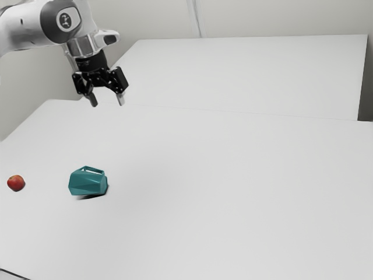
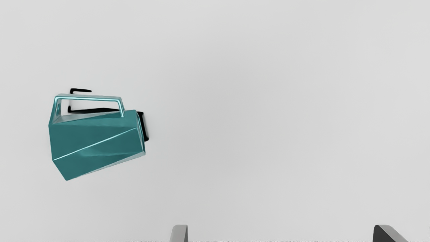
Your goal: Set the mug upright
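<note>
The white table (image 1: pixel 233 192) is the largest thing, cut off by the edges of the exterior view. Beyond it, past the fingers as the exterior view has them, lies a second pale surface (image 1: pixel 250 70), with a plain wall (image 1: pixel 157 17) behind. The arm (image 1: pixel 23 26) is cut off at the exterior view's left, above the fingers. At its end the gripper (image 1: pixel 108 104) hangs over the table with its fingers spread wide apart, holding nothing; in the wrist view their tips are cut off at the edge.

The mug (image 2: pixel 97 137) lies on its side on the table, below the fingers and well apart from them. The wrist view places it beyond the outer side of one finger, outside the gap between the two. Its inside is hidden, and I cannot tell for certain which end is the mouth. That view also shows the handle's (image 2: pixel 87 97) open loop, and hard black shadows along the handle and one end of the body. The exterior view shows an apple (image 1: pixel 16 183), farther from the fingers than the mug is.

Table and wall are smooth and matte. The arm is white and grey, the gripper black with paler tips. The mug is glossy teal, faceted, with straight creases and an angular handle. The apple is round and red.
</note>
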Action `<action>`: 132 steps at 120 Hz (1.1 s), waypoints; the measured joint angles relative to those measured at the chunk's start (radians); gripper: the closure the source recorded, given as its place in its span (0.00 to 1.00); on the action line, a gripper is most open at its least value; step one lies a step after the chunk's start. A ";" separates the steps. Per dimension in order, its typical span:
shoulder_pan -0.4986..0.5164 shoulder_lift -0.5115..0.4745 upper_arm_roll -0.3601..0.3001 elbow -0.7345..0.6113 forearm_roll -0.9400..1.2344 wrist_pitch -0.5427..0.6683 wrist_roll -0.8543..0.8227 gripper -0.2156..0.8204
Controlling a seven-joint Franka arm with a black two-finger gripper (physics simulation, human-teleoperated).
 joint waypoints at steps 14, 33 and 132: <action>0.080 -0.008 -0.002 -0.065 -0.054 0.017 0.051 0.21; 0.180 -0.007 -0.002 -0.143 -0.132 0.064 0.172 0.21; 0.580 0.174 0.002 -0.263 -0.317 0.194 0.766 0.21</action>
